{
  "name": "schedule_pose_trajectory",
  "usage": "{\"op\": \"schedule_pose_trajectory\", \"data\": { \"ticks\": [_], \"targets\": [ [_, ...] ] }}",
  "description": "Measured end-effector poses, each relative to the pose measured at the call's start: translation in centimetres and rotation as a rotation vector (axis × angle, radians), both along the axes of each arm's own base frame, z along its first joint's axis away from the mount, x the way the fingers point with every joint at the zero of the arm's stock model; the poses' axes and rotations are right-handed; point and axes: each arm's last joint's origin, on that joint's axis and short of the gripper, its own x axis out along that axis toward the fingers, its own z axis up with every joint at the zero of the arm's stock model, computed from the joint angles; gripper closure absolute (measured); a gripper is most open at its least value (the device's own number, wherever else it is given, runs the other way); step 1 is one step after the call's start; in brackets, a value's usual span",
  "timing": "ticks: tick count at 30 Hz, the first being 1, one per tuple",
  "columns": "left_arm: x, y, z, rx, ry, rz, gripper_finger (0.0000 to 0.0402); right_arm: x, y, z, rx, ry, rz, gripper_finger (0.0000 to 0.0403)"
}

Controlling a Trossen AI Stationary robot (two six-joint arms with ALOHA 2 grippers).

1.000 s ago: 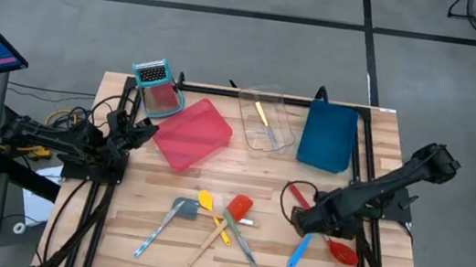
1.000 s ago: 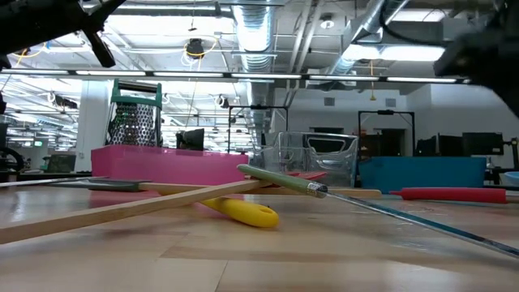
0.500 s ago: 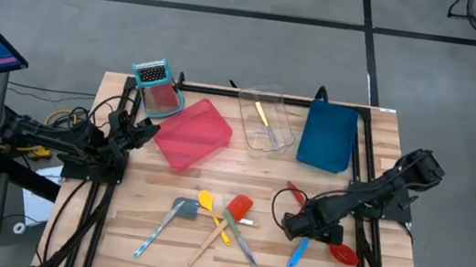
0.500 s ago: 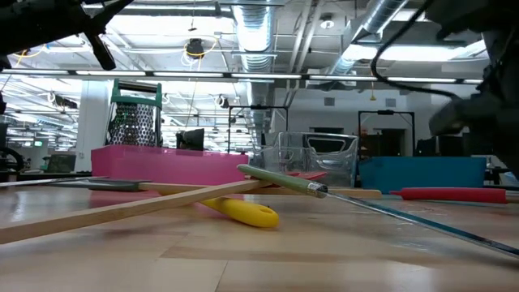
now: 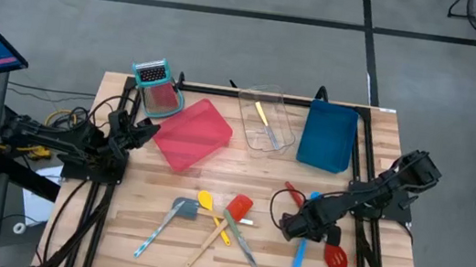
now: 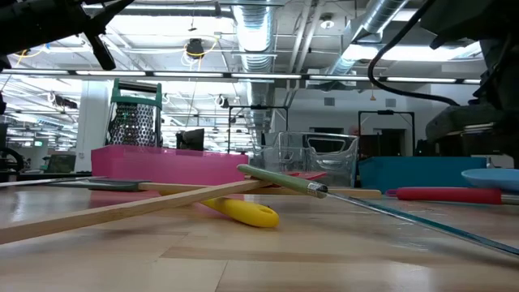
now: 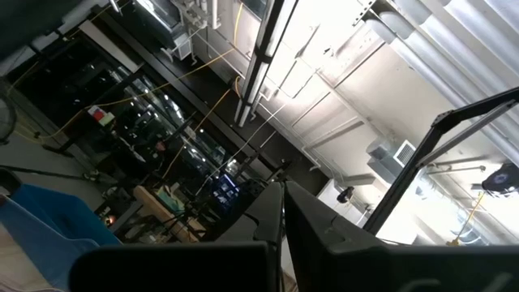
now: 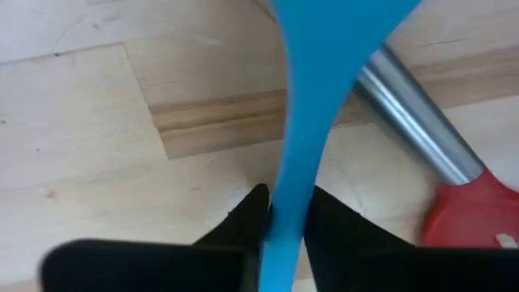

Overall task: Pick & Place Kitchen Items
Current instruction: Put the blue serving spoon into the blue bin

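Observation:
The blue spatula [image 5: 300, 254] lies at the near right of the table, and my right gripper [image 5: 292, 227] is low over it, shut on its handle. The red spoon [image 5: 335, 257] lies just beside it, its metal shaft [image 8: 405, 105] passing under the blue handle. In the low view the spatula's pale blue blade [image 6: 491, 178] shows a little above the board. A yellow spoon [image 5: 207, 202], a red spatula [image 5: 238, 207], a grey-teal spatula [image 5: 180, 209] and a green-handled knife [image 5: 239, 237] lie in a loose heap at the near middle. My left gripper [image 5: 145, 127] waits shut at the table's left edge. My right gripper pinches the blue spatula's narrow handle [image 8: 285, 203] between its two fingers [image 8: 243, 223], a short way from where it widens into the blade. The fingers come from above, slanting down, and lie across the handle. The blade end stands slightly off the table.
At the back stand a pink tray [image 5: 192, 133], a clear tray [image 5: 267, 119] holding a yellow-handled knife, a blue tray [image 5: 328, 136] and a teal-topped grater [image 5: 153, 76]. Bare board lies between the heap and my right gripper.
My right gripper has come down and a little toward the near left, then shut on the blue spatula's handle. The spatula has turned somewhat, and its blade now shows raised in the low view. The red spoon's head has shifted slightly.

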Motion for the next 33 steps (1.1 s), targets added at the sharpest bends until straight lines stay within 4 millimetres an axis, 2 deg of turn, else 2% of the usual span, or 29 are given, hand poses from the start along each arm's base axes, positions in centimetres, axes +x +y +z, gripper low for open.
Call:
{"op": "schedule_pose_trajectory", "data": {
  "ticks": [7,11,14,22,27,33],
  "targets": [
    [0.0,0.0,0.0,0.0,0.0,0.0,0.0399,-0.3,-0.3,1.8,-0.019,-0.101,0.016,0.0353],
    [0.0,0.0,0.0,0.001,0.0,0.0,0.0399,-0.6,-0.7,4.1,-0.023,-0.228,0.064,0.0342],
    [0.0,0.0,0.0,0.001,0.0,-0.001,0.0399,-0.9,-1.2,6.7,-0.06,-0.377,0.1,0.0346],
    [0.0,0.0,0.0,0.013,0.004,0.007,0.0399,-3.0,-3.3,12.7,-0.238,-0.746,0.188,0.0347],
    [0.0,0.0,0.0,0.016,0.004,0.009,0.0399,-3.8,-4.9,14.7,-0.372,-0.885,0.203,0.0347],
    [0.0,0.0,0.0,0.015,0.004,0.008,0.0399,-2.9,-6.4,16.7,-0.523,-1.055,0.313,0.0347]
  ]
}}
